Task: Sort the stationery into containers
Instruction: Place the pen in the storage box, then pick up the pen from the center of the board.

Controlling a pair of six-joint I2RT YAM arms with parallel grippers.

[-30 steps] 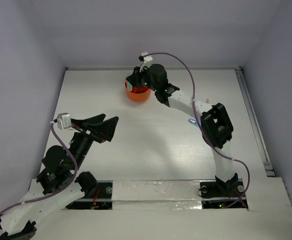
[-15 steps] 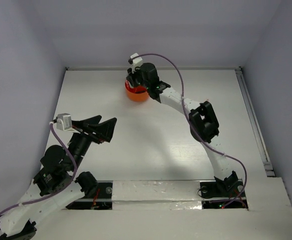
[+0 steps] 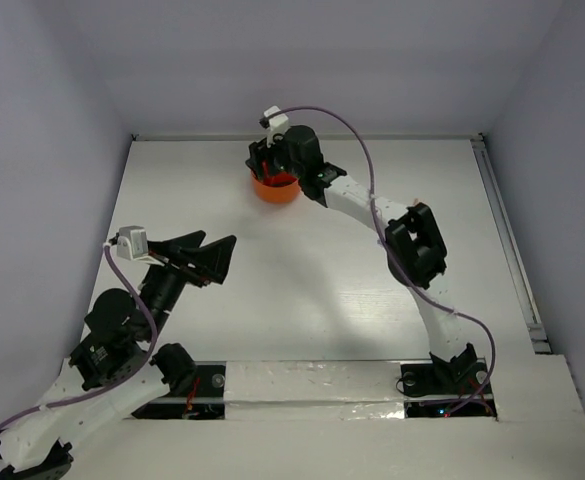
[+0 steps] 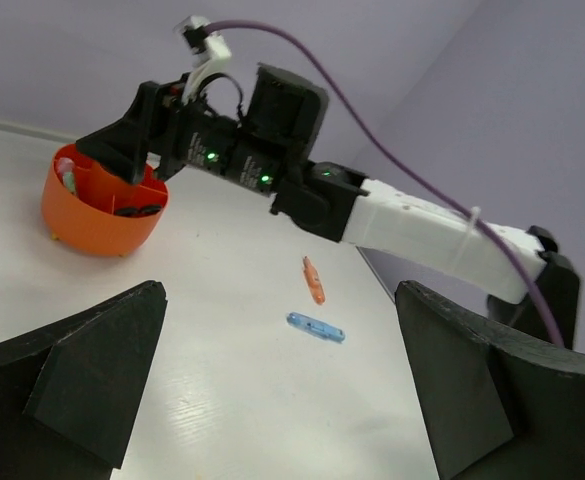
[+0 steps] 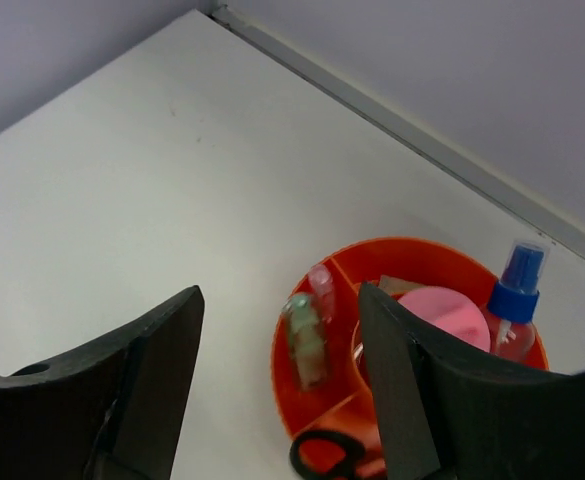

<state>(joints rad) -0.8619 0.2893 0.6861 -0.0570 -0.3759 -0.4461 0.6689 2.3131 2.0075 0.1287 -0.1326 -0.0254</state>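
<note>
The round orange tub (image 3: 274, 192) stands at the far middle of the table. My right gripper (image 3: 264, 165) hovers over its left side, open and empty. In the right wrist view the open gripper (image 5: 277, 390) frames the tub (image 5: 422, 243), which holds a green capsule (image 5: 305, 340), a pink capsule (image 5: 321, 283), a black scissors handle (image 5: 327, 455), a pink round piece (image 5: 442, 315) and a blue-capped bottle (image 5: 515, 295). My left gripper (image 3: 207, 255) is open and empty, high at the left. In its view (image 4: 282, 380) an orange-pink piece (image 4: 314, 280) and a blue pen-like piece (image 4: 315, 327) lie on the table.
The tub (image 4: 92, 215) and the right arm (image 4: 412, 225) show across the left wrist view. A raised rail (image 3: 507, 240) runs along the table's right edge. Grey walls close the back and both sides.
The right gripper has shifted a little left and farther back over the tub, and its elbow has swung left. The left arm has barely moved.
</note>
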